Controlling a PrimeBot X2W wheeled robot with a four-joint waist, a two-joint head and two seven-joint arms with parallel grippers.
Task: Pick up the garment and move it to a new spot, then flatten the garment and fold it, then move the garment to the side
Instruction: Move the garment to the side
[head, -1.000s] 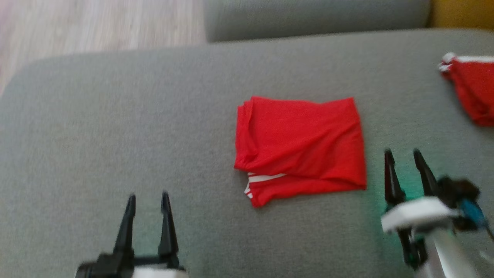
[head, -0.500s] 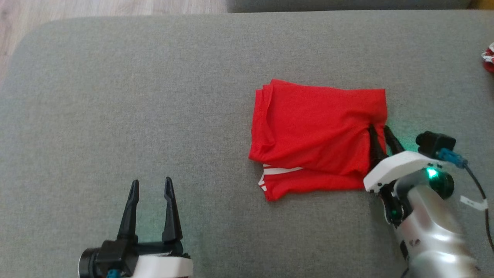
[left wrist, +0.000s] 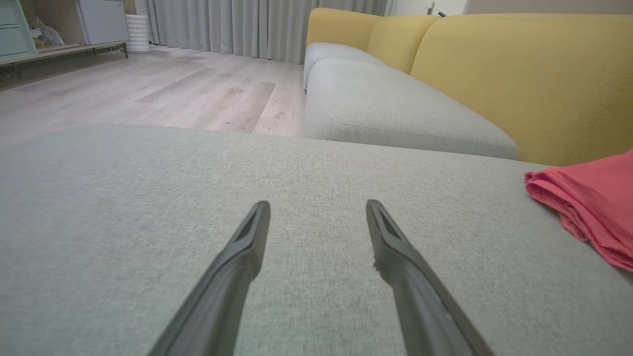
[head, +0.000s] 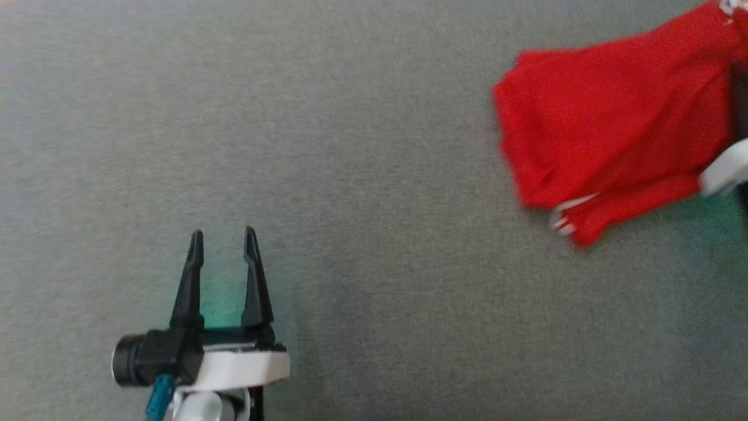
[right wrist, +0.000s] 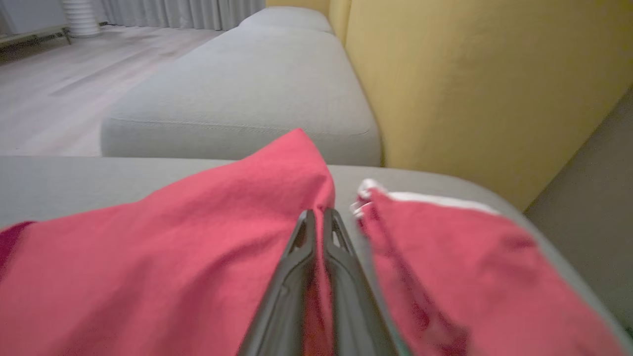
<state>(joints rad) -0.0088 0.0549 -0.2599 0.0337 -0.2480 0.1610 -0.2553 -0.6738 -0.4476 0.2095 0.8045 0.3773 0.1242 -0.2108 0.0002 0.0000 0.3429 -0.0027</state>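
Right wrist view shows right hand [right wrist: 319, 213] pinching garment [right wrist: 173, 247].

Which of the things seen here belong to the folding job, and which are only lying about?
For the job: folded red fabric garment; right gripper, shut on its edge; left gripper, open over the grey fabric cushion that serves as work surface.
Lying about: second red cloth with white trim, beside the held garment; yellow sofa back; pale wooden floor.
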